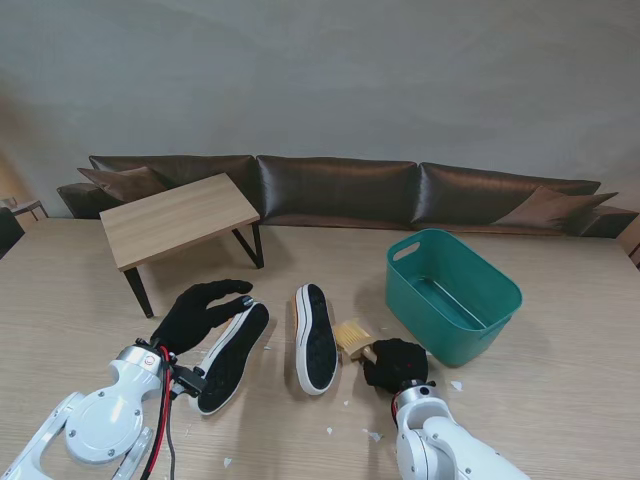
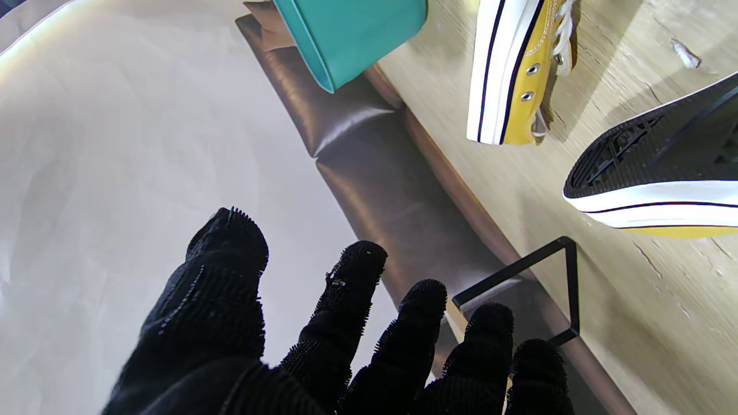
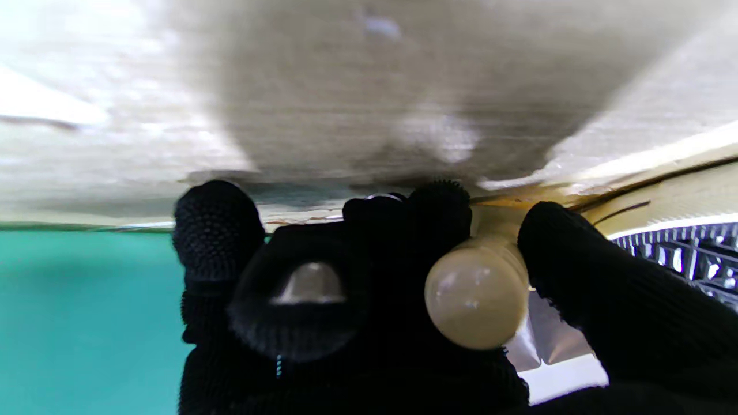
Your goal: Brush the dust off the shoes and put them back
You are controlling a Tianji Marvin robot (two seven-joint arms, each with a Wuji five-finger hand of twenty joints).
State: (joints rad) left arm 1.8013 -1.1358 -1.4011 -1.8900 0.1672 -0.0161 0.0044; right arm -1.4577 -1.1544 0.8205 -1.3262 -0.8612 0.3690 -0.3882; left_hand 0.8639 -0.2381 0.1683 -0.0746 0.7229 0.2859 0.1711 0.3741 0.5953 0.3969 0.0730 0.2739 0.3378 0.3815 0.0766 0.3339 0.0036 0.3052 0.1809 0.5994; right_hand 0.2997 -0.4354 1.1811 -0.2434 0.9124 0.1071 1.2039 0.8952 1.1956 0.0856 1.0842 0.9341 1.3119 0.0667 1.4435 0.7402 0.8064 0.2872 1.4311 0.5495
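Right robot hand (image 1: 396,362) grips brush (image 1: 352,336); shoes (image 1: 316,338) soles-up — unlabelled.

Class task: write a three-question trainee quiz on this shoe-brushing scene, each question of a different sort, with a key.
1. True or false: the right robot hand is closed around the brush.
2. Both shoes lie: A) upright B) soles showing C) inside the green basket.
3. What does the left robot hand hold?

Key: 1 true; 2 B; 3 nothing, its fingers are spread beside the left shoe.

matt wood table (image 1: 560,300) — glossy plastic basin (image 1: 455,300)
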